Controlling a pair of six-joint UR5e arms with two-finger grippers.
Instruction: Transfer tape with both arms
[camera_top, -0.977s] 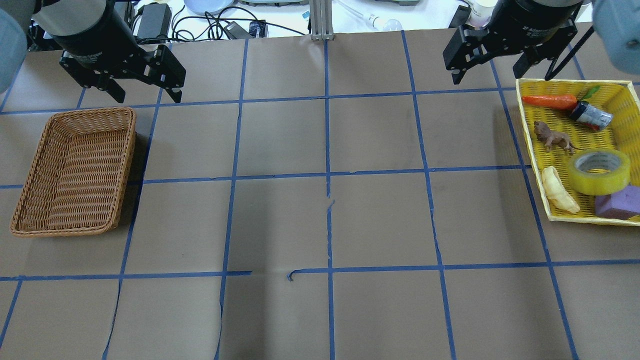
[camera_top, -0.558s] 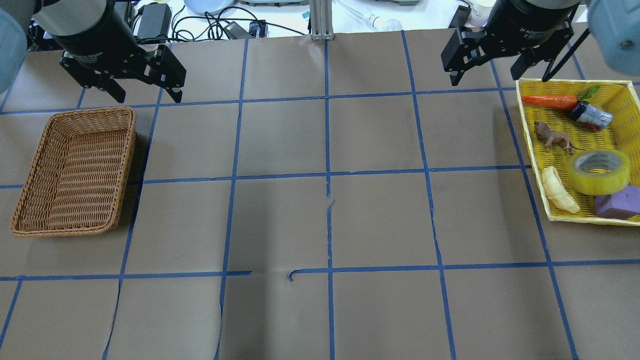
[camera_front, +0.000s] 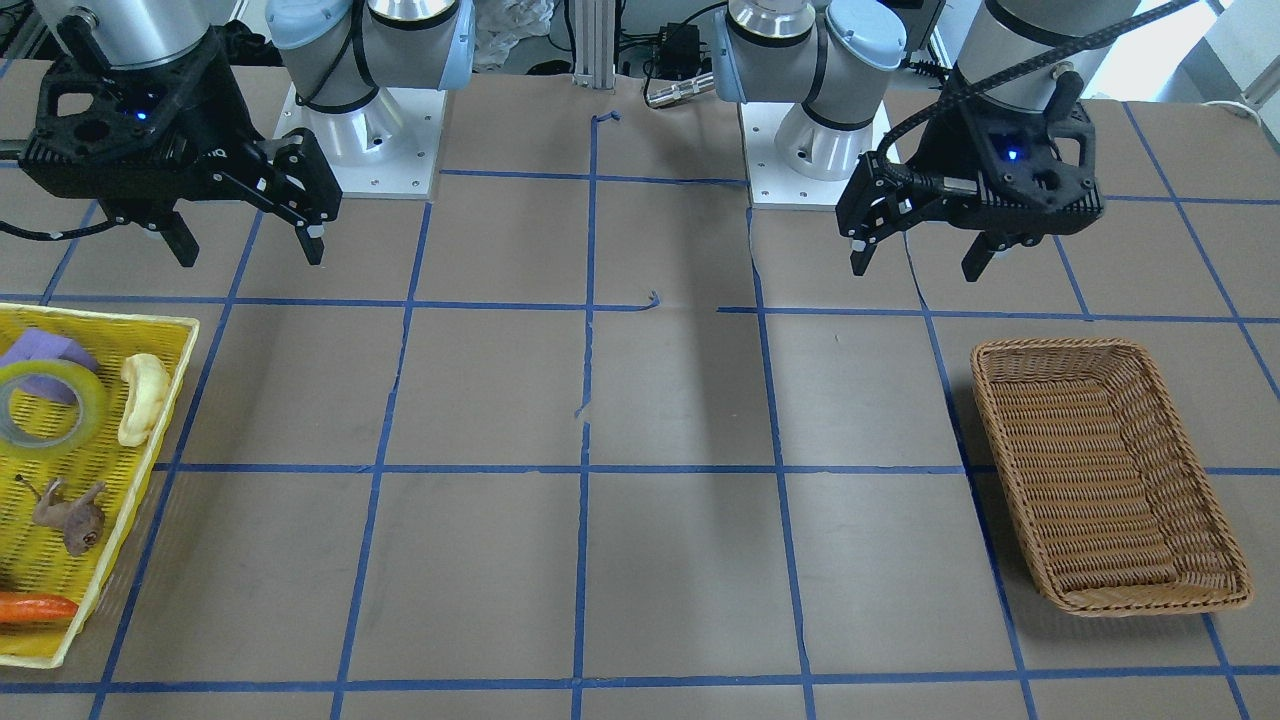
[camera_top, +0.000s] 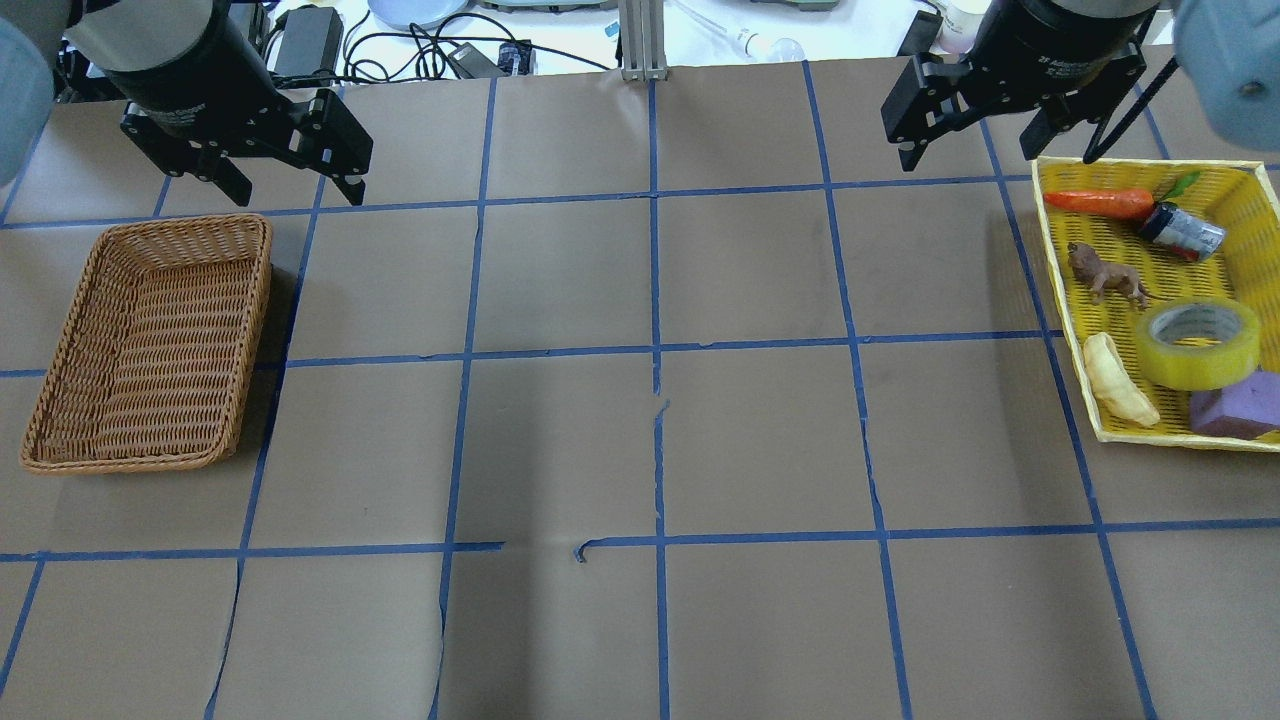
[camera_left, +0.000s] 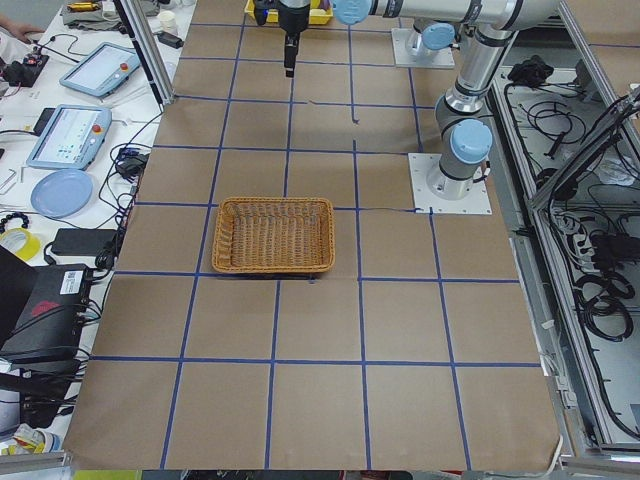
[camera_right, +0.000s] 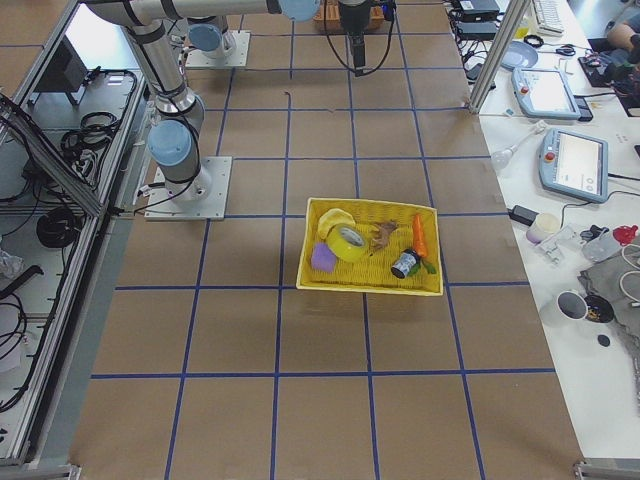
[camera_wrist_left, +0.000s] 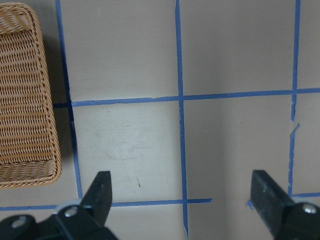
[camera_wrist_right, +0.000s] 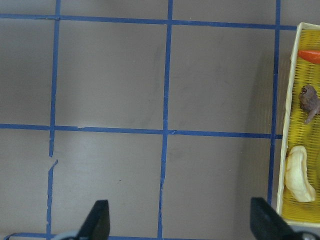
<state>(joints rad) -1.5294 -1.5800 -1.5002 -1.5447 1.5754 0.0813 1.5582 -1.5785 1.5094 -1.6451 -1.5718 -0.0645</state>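
Observation:
The tape, a yellowish-green roll, lies flat in the yellow tray at the right. It also shows in the front view and the right side view. It is out of frame in the right wrist view. My right gripper is open and empty, hanging beyond the tray's far left corner, apart from the tape. It also shows in the front view and in its wrist view. My left gripper is open and empty, above the table beyond the wicker basket. It also shows in the front view and its wrist view.
The tray also holds a carrot, a small can, a toy lion, a pale banana piece and a purple block. The wicker basket is empty. Blue tape lines grid the brown table.
My right gripper has not moved. The left gripper, the tape and the tray have not moved.

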